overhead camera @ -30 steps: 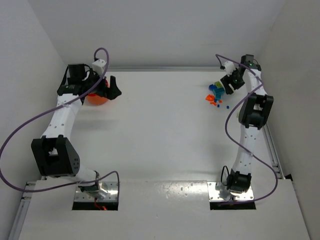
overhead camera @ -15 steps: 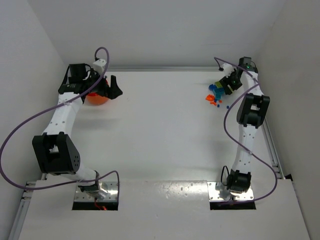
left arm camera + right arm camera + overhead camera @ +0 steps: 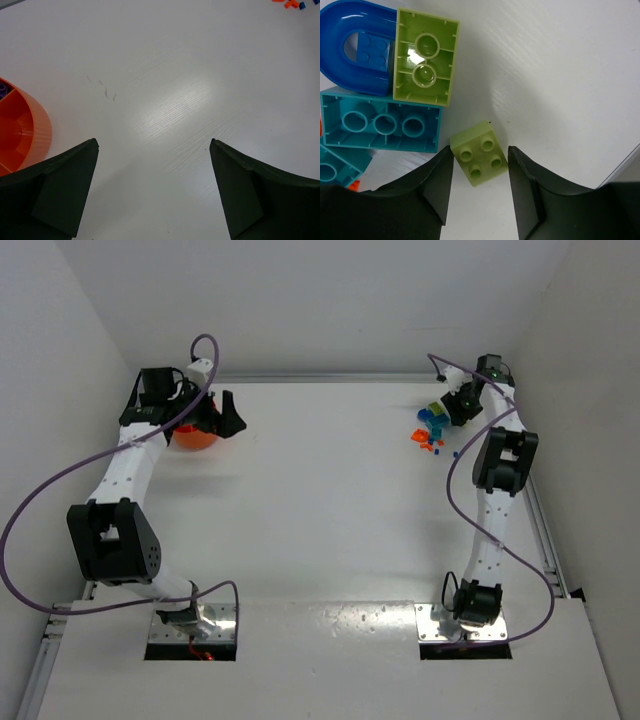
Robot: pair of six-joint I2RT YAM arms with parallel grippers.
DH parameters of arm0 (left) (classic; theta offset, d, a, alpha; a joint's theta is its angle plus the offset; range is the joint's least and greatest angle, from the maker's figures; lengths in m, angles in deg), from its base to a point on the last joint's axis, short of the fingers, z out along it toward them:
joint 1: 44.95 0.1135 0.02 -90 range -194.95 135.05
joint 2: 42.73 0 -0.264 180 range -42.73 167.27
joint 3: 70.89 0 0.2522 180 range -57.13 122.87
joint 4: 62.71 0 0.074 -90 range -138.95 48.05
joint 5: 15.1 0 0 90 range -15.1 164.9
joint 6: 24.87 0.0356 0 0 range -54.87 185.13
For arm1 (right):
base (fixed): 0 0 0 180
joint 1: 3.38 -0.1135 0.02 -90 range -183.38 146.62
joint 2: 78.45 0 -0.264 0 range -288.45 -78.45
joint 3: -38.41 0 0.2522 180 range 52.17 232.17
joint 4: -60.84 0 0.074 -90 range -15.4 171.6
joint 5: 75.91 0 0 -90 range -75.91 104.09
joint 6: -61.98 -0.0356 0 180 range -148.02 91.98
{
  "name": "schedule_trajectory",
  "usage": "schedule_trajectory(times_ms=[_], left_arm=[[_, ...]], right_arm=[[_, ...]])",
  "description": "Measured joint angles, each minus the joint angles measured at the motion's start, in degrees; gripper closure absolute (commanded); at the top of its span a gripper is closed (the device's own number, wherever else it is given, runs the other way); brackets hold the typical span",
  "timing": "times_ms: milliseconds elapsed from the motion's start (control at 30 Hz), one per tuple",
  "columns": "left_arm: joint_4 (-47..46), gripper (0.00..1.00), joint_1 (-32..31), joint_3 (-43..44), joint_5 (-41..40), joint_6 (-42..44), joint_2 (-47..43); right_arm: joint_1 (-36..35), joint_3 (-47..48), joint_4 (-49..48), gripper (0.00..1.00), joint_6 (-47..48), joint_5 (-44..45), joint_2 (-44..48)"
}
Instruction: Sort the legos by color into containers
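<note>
We see the left claw (image 3: 153, 145) wide open at the far left, hanging over bare bench (image 3: 330, 500) with nothing between its fingers (image 3: 65, 195). The orange bowl (image 3: 25, 135) stands on the bench just left of that claw. It is divided into compartments, and a purple piece (image 3: 4, 90) shows in one of them at the edge of the wrist view.

At the far right of the bench, the right claw (image 3: 480, 149) is down beside the pile of bricks (image 3: 432, 430). A small yellow-green brick (image 3: 479, 156) lies flat on the bench, studs up, between the claw's two fingers. Their inner edges come right up to the brick's corners. The claw stands partly closed around it, and we cannot tell whether the fingers press on the brick or only flank it.

Just left of this brick lies a long teal brick (image 3: 382, 125), hollow side up. A larger yellow-green brick (image 3: 425, 62), also hollow side up, touches the teal one's far edge. Next to it is a blue arch (image 3: 355, 15) with a blue studded brick (image 3: 372, 52) inside its curve. A second teal brick (image 3: 332, 167) sits at the wrist view's edge.

From above, orange bricks (image 3: 422, 436) lie on the left and near side of the pile, and a few small blue bits (image 3: 455, 453) are scattered just nearer.
</note>
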Motion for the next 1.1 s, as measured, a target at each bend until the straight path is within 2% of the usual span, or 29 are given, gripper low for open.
schedule_trajectory(times_ms=[167,300,467,567,700,867,1100], left_arm=[[-0.04,0.0,0.0,0.28,0.07,-0.28,0.07],[-0.28,0.0,0.0,0.44,0.42,-0.42,0.07],[-0.85,0.0,0.0,-0.81,1.33,0.09,-0.7],[-1.51,0.0,0.0,-4.5,3.17,0.9,-3.43],[-2.08,0.04,0.0,-9.81,9.84,3.17,-8.63],[-3.45,0.1,-0.61,-14.73,21.66,5.9,-13.84],[-4.63,0.1,-9.31,-17.94,29.11,7.19,-15.58]], right_arm=[[0.0,-0.57,0.83,0.71,0.24,-1.22,0.17],[0.24,-5.92,1.01,0.81,0.66,-3.69,3.43],[0.52,-20.72,5.14,0.84,0.39,-9.99,12.87],[0.39,-25.68,10.6,0.84,-0.09,-14.67,17.35],[-0.55,-25.2,18.67,0.84,-0.44,-23.17,22.58],[-4.11,-19.43,27.43,0.84,-1.01,-36.11,27.54],[-12.57,-22.45,31.34,0.84,-5.53,-50.58,32.87]])
